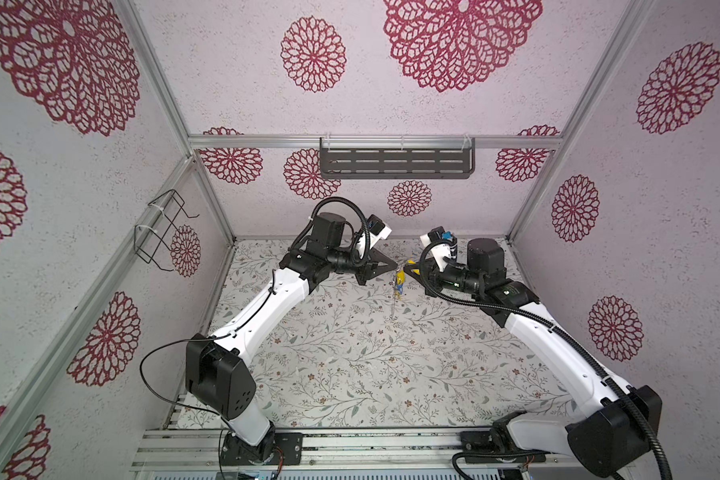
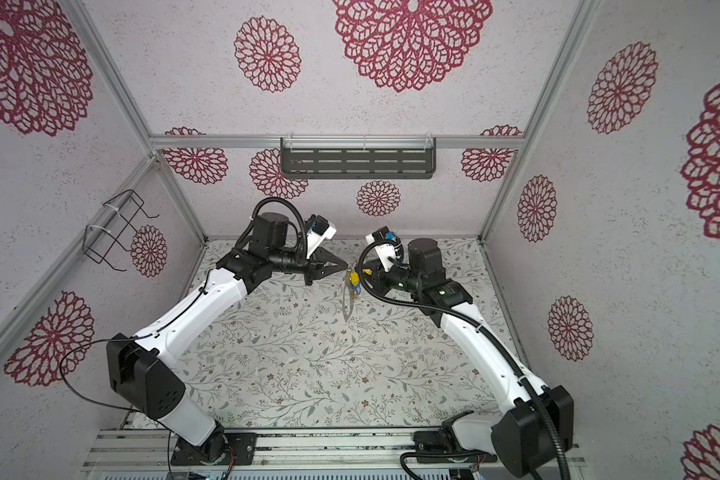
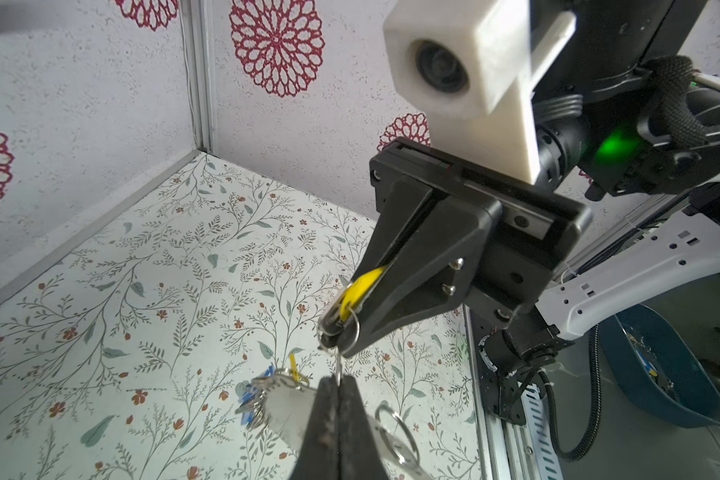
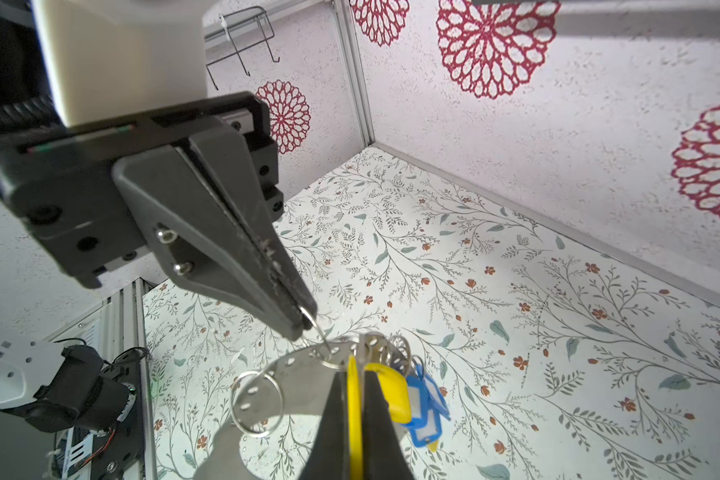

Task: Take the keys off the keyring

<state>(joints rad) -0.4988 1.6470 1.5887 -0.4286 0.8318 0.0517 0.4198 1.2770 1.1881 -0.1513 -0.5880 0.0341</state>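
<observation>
Both arms meet over the upper middle of the floral table [image 1: 350,374] in both top views, close to the rail at the foot of the back wall.

Keyring [image 4: 296,386]: hangs between the two tips. It is edge-on in both top views; its flat face shows low in the centre of the right wrist view, with holes along the upper rim. Its lower edge hangs clear of the table.

Left gripper [image 4: 303,321]: jaws pressed together, pinching a thin split ring [image 4: 321,336] that runs down to a rim hole of the keyring.

Right gripper [image 3: 336,338]: jaws pressed together on a yellow key [image 3: 360,289], which lies flat between the fingers.

Other keys [image 4: 422,409]: blue and yellow, bunched at the rim just beside the right gripper's fingers. A second ring [image 4: 257,403] overlaps the plate's left edge in that view.

Room: the two tips stand very near each other, with only a narrow gap between them. In the top views the table lies open toward the lower edge of the frame, between the forearms. The slotted shelf [image 1: 395,162] on the back wall and the wire rack [image 1: 163,232] on the left wall are both well apart from the grippers.
</observation>
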